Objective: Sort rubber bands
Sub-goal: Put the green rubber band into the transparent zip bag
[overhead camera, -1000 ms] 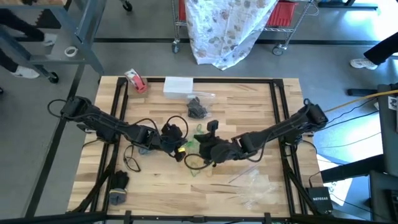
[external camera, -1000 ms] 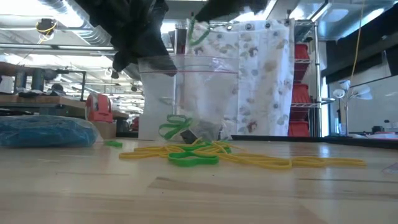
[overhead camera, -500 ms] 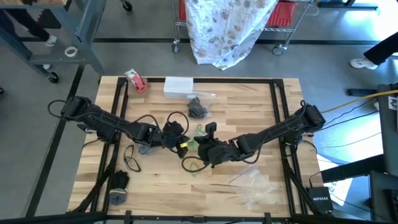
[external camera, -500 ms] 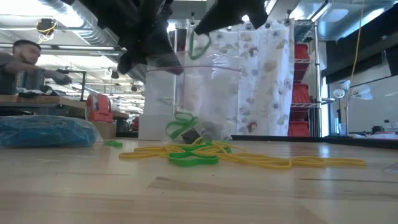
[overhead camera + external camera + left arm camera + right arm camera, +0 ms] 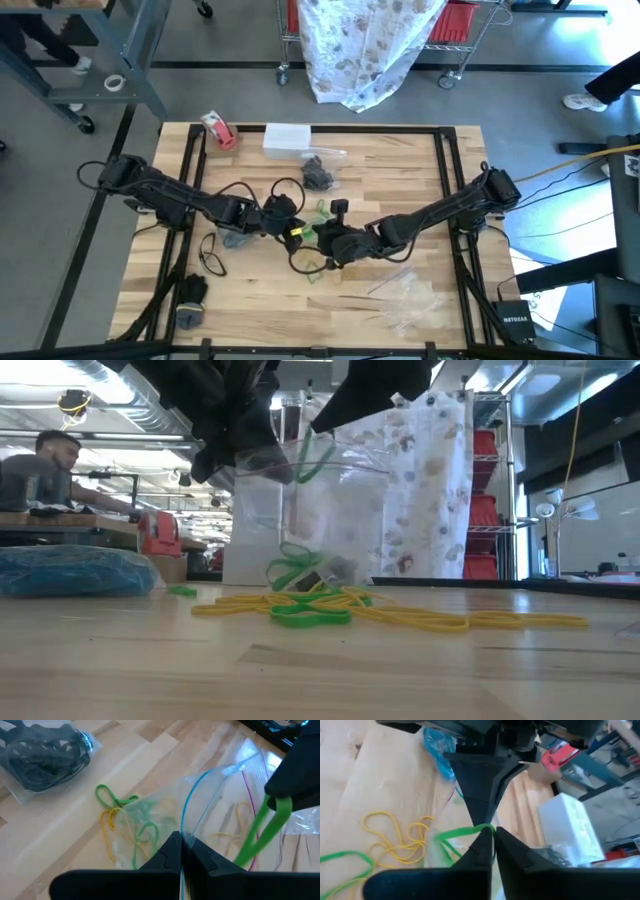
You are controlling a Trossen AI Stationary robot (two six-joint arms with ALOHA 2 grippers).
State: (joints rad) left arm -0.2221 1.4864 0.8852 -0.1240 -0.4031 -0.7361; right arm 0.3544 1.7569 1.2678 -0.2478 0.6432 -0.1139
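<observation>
Wooden tabletop point(image 5: 400, 170), butcher-block, black frame rails; room beyond holds shelving and a patterned sheet. Left to right from my station: tape roll point(image 5: 217, 129), far-left corner; blue bands in a bag point(image 5: 70, 572) near the left edge; left gripper point(image 5: 181, 851), fingers together, pinching the rim of a clear bag point(image 5: 220, 810) and holding its mouth up; black bands, bagged point(image 5: 318, 172), farther back at centre; loose yellow bands point(image 5: 400, 615) and green bands point(image 5: 305, 616) lying on the wood below the bag; right gripper point(image 5: 493, 839), fingers nearly together on one green band point(image 5: 457, 834), hanging lengthwise straight down at the bag's mouth. Key relation: that band hangs just above and partly within the opening, directly beside the left fingers, so I judge release into the bag is next.
</observation>
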